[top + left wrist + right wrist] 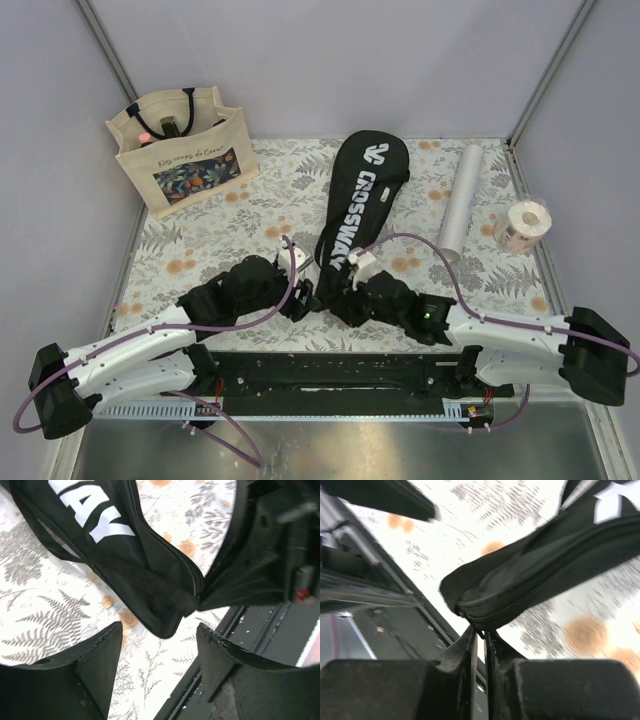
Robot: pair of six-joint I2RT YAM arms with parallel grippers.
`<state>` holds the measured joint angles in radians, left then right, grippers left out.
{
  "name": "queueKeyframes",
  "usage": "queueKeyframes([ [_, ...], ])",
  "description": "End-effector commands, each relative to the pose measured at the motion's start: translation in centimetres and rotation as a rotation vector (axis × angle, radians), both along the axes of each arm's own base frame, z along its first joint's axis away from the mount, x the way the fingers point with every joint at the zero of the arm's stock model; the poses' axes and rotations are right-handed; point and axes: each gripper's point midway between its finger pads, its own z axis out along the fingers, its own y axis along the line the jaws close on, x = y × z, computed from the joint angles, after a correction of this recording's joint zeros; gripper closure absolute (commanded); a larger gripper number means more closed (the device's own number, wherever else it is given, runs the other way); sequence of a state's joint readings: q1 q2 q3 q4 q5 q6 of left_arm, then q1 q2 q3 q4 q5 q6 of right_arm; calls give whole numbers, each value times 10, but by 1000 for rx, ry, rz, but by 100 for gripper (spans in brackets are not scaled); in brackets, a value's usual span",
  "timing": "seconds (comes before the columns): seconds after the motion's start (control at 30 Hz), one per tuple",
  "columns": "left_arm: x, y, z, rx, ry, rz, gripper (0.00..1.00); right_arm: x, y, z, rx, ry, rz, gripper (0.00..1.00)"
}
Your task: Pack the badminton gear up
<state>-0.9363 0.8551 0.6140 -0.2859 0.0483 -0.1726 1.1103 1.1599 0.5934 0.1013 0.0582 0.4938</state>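
The black racket cover (360,190) lettered "CROSSWAY" lies on the floral table, narrow end toward me. My right gripper (338,288) is shut on the zipper pull at that narrow end; in the right wrist view the gripper (480,633) pinches the pull just under the cover's zipped edge (535,575). My left gripper (306,300) is open and empty just left of that end; in its wrist view the gripper (159,630) hovers over the table below the cover's tip (150,595). The white tube (460,200) lies right of the cover. No rackets show.
A beige floral tote bag (180,150) stands at the back left. A small pale tape roll (525,225) sits at the right edge. A black base rail (330,375) runs along the near edge, close under both grippers. Grey walls enclose the table.
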Motion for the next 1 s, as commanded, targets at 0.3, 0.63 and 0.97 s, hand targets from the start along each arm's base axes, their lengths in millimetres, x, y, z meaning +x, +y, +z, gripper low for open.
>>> queueKeyframes([
  [0.3, 38, -16, 66, -84, -163, 126, 1, 26, -130, -16, -161, 2, -540, 20],
  [0.63, 52, 23, 131, -169, -225, 359, 1, 41, -189, 88, -172, -235, -670, 1],
  [0.97, 17, 70, 179, -433, -283, 388, 1, 19, -233, 154, 105, -315, -686, 1],
])
